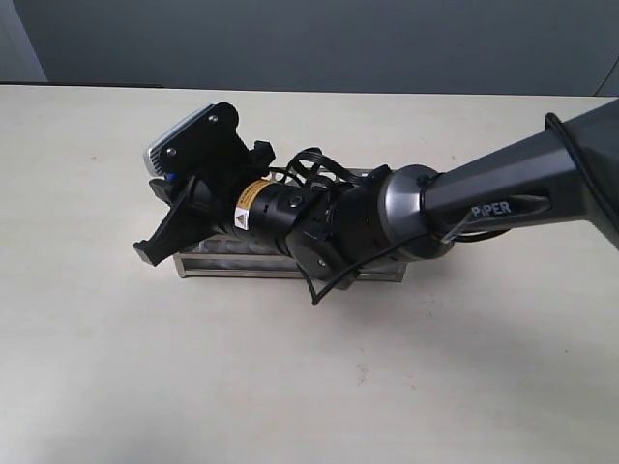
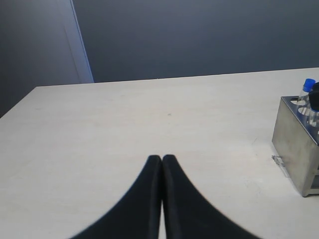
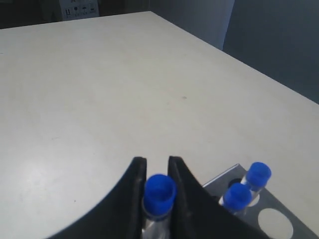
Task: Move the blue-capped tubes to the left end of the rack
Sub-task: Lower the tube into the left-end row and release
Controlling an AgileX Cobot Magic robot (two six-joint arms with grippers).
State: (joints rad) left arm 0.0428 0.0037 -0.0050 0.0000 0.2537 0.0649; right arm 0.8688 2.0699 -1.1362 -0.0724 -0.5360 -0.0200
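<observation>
Table: a pale cream table point(image 1: 290, 387) is stretching across all three views, and a dark grey-blue wall point(image 1: 319, 43) is running along behind it.
Rack: the shiny metal rack point(image 1: 242, 266) is sitting near the middle of the table, with one long side facing the exterior camera. Most of its top plate is lying hidden under the right arm point(image 1: 503, 198).
Right arm: it is reaching in from the right of the exterior view, along the length of the rack, and is ending over the rack's left end.
Right pincer: the right gripper point(image 3: 157, 160) is clenching a blue-capped tube point(image 3: 159, 191) between its two black fingers, just under the cap, and the tube is standing upright.
Foot of the held tube: the fingers are covering it, so I cannot tell whether it is sitting in a hole or hanging clear of the plate.
Other tubes: a second blue-capped tube point(image 3: 237, 196) and a third blue-capped tube point(image 3: 258, 175) are standing side by side in holes at a corner of the rack, just beside the right gripper.
Left pincer: the left gripper point(image 2: 161, 158) is hovering low over bare table, well apart from the rack. Its two fingers are pressing flat against each other, gripping nothing.
Left wrist camera: it is catching one end wall of the rack at the edge of its picture, with a single blue cap rising above the plate.
</observation>
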